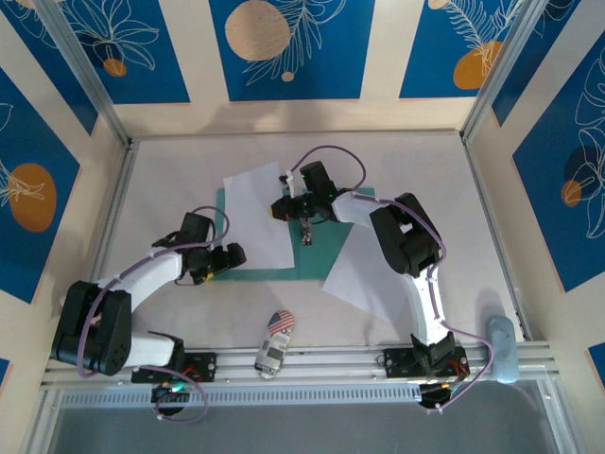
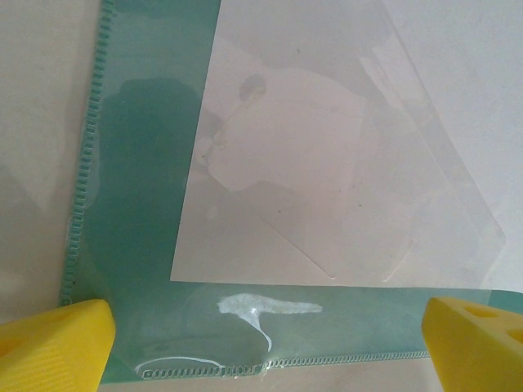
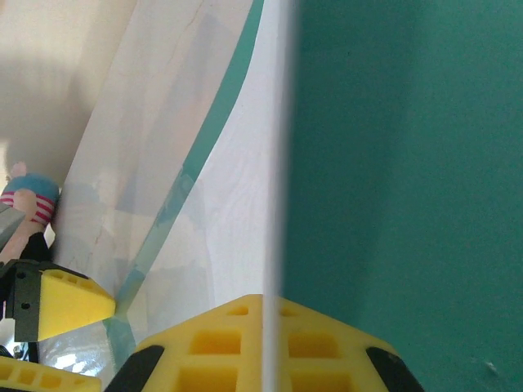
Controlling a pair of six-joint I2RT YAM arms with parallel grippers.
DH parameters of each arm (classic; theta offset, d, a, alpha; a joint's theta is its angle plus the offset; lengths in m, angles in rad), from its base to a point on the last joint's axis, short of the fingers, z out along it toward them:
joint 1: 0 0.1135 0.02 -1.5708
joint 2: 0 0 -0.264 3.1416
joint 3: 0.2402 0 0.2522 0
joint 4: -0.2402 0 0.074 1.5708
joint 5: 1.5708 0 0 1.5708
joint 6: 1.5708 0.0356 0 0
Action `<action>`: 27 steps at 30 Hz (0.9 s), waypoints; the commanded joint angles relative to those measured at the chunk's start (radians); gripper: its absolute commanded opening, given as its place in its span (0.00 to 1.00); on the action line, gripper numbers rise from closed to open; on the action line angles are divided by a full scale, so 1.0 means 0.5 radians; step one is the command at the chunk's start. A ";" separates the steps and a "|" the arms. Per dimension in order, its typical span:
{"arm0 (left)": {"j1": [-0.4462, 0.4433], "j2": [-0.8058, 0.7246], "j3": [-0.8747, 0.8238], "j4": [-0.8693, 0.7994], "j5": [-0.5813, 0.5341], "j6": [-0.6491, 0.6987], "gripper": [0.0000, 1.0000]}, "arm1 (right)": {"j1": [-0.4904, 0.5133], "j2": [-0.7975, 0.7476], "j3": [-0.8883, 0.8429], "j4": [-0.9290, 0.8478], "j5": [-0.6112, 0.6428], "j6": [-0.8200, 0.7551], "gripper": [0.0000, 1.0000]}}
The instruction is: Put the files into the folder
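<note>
- The folder (image 1: 310, 257) lies at the centre of the table (image 1: 170, 189). The right gripper (image 3: 272, 314) is pinched shut on a thin upright edge, likely the left file's; hold that high.
- The wide-open left gripper (image 2: 265, 327) hovers at the folder's near-left corner; nudge the left file (image 1: 257, 218) square.
- The right file (image 1: 364, 274) overhangs the folder's right side.
- Leaf or paper in the pinch: unclear.

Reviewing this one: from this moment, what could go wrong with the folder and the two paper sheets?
1. The right gripper is shut on just a thin edge, seemingly of the left sheet; it could slip free.
2. Both sheets lie skewed, the left sheet poking past the folder's far edge and the right sheet half off the folder; they may crease when tucked in.
</note>
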 commanded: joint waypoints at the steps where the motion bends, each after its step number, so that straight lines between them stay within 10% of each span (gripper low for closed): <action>1: 0.011 -0.002 -0.024 -0.002 0.025 0.012 0.97 | 0.017 0.007 -0.028 0.029 -0.063 0.032 0.00; 27: 0.009 0.010 -0.029 0.017 0.029 0.008 0.97 | 0.053 0.115 -0.009 0.101 -0.078 0.136 0.00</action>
